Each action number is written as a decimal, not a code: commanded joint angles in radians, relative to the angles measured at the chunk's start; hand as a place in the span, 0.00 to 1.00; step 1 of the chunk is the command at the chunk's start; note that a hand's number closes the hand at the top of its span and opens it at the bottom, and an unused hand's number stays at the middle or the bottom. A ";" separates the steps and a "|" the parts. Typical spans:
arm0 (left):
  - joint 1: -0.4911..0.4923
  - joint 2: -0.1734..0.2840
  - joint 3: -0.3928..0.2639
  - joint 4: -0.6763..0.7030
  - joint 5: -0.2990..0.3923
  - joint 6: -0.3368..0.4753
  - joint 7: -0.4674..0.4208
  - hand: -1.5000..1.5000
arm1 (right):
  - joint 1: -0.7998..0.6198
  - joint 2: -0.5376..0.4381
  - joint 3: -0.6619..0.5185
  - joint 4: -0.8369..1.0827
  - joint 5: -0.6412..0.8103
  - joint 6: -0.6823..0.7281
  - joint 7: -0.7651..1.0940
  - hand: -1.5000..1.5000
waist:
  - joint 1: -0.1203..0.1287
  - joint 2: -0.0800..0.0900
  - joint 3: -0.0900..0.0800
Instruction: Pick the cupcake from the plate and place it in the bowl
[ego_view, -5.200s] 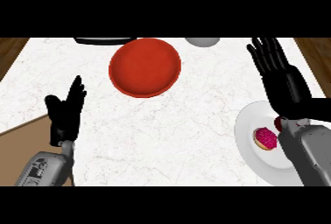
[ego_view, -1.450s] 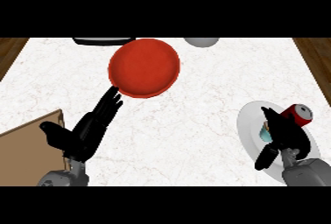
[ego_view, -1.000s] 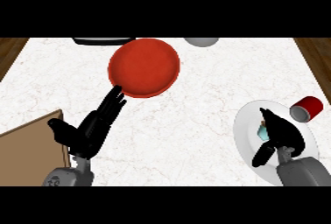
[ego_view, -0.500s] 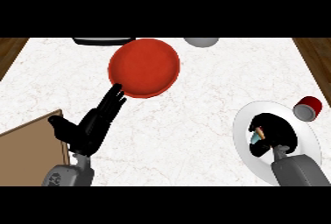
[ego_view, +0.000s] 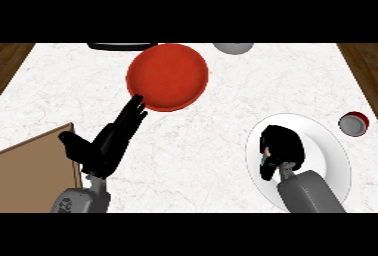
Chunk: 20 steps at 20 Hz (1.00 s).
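The red bowl (ego_view: 168, 75) stands at the counter's far middle. A white plate (ego_view: 325, 155) lies at the right. My right hand (ego_view: 280, 147) rests on the plate's left half with its fingers curled down; only a small bluish speck shows under them. A red can with its grey end showing lies on the counter just off the plate's upper right rim, apart from the hand. My left hand (ego_view: 107, 142) is open, its straight fingers pointing up at the bowl's lower left rim.
A brown wooden board (ego_view: 33, 162) fills the lower left corner beside my left forearm. A dark pan (ego_view: 122, 46) and a grey bowl (ego_view: 235, 47) sit at the counter's far edge. Wooden floor shows past both side edges.
My right hand has drawn down and left across the plate and curled up. The red can has shifted right, off the plate's rim. The left hand has moved right and tilted towards the bowl.
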 joint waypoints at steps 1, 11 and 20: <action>-0.043 -0.011 -0.024 0.020 -0.003 -0.017 0.008 0.50 | -0.134 0.180 0.194 0.038 0.038 -0.007 0.183 1.00 | 0.072 0.016 0.007; -0.079 -0.027 -0.075 0.043 0.011 -0.061 0.026 0.50 | -0.485 0.189 0.391 0.108 -0.044 -0.079 0.559 1.00 | 0.181 0.020 0.005; -0.126 -0.028 -0.069 0.074 0.001 -0.040 0.040 0.50 | -0.761 0.189 0.469 0.074 -0.075 -0.160 0.741 1.00 | 0.156 0.000 0.003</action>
